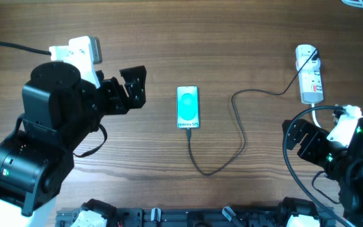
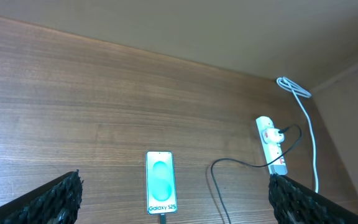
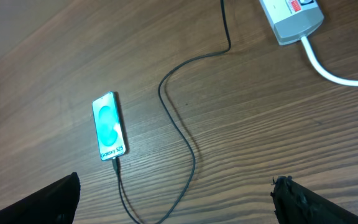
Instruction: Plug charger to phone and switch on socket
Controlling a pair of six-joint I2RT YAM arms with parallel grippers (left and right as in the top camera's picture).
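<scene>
Turquoise phone [image 1: 188,107] is laid flat on the wood table [image 1: 137,38] | black charger [image 1: 241,135] tip is seen touching the phone's white end, its cable looped off to the socket [image 1: 309,75] | socket is set well apart from the phone | left gripper [image 1: 134,88] is held spread wide high above the table | right gripper [image 1: 298,140] is held spread, farther from the phone
</scene>
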